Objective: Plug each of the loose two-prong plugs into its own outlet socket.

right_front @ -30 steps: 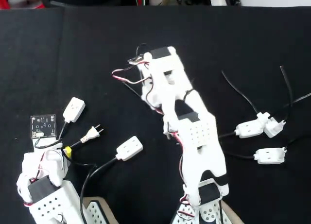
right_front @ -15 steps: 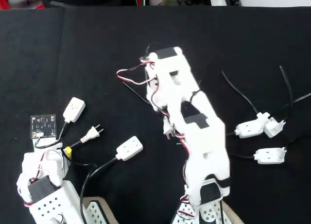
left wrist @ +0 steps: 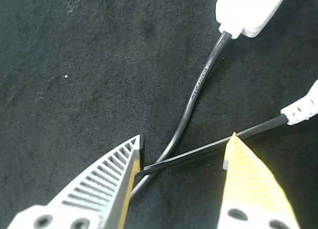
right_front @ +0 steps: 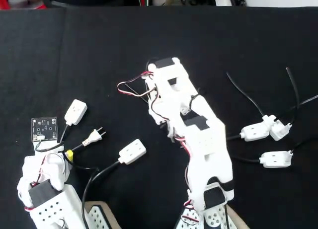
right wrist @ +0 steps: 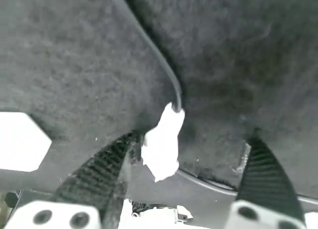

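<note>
A loose white two-prong plug [right_front: 94, 136] lies on the black mat between two empty white outlet sockets [right_front: 75, 112] [right_front: 132, 151]. My left gripper [left wrist: 186, 137] is open low over two crossing black cables [left wrist: 191, 97]; one socket's end [left wrist: 248, 10] and the plug's strain relief [left wrist: 302, 110] show beyond it. From above, the left gripper [right_front: 64, 157] sits at the near left. My right gripper [right wrist: 193, 139] is open around a small white plug [right wrist: 161, 142], which lies close to one black finger [right wrist: 99, 172] with its cable running away. The right arm [right_front: 194, 134] hides that plug from above.
At the right, a socket [right_front: 255, 132] has a plug [right_front: 278, 128] at its end, and another socket [right_front: 276, 159] lies nearer. Black cables trail off toward the right edge. A small circuit board [right_front: 43, 128] rests at the left. The far mat [right_front: 99, 40] is bare.
The right arm's raised elbow has swung slightly and drawn back toward its base. The left arm, plug and sockets have stayed where they were.
</note>
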Controlling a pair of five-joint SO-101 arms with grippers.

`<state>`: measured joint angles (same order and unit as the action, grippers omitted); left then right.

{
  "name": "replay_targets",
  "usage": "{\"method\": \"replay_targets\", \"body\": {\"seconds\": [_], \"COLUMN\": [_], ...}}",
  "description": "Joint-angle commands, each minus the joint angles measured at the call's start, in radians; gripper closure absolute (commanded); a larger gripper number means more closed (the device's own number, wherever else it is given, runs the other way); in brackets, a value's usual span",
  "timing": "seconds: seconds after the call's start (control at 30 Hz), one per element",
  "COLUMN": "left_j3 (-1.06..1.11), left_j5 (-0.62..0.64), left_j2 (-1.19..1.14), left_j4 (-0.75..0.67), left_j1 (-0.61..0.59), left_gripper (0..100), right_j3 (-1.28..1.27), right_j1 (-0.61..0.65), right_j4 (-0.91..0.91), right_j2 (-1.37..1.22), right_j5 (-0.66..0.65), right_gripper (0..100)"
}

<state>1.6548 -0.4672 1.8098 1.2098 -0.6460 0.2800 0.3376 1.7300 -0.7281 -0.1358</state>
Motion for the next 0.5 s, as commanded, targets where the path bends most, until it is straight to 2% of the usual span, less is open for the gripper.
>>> {"method": "replay_targets", "body": {"seconds": [0.0,0.1,0.2,0.47], "left_j3": [-0.005,-0.005,-0.005,-0.004], "left_j5": [-0.005,-0.005,-0.005,-0.006], "left_j2": [0.008,0.008,0.008,0.008], "left_j4": [-0.014,-0.014,-0.014,-0.014], "left_j1": [-0.008,-0.008,-0.008,-0.008], "left_gripper": [73,73,73,73], "right_j3": [0.064,0.077,0.077,0.104], "right_j1": [0.012,0.011,0.011,0.012], "right_j4": [0.034,0.034,0.034,0.035], "right_j2": [-0.033,-0.035,-0.033,-0.033], "right_j5": [0.012,0.012,0.012,0.012], "right_gripper": [83.8,99.1,95.7,98.7]}}
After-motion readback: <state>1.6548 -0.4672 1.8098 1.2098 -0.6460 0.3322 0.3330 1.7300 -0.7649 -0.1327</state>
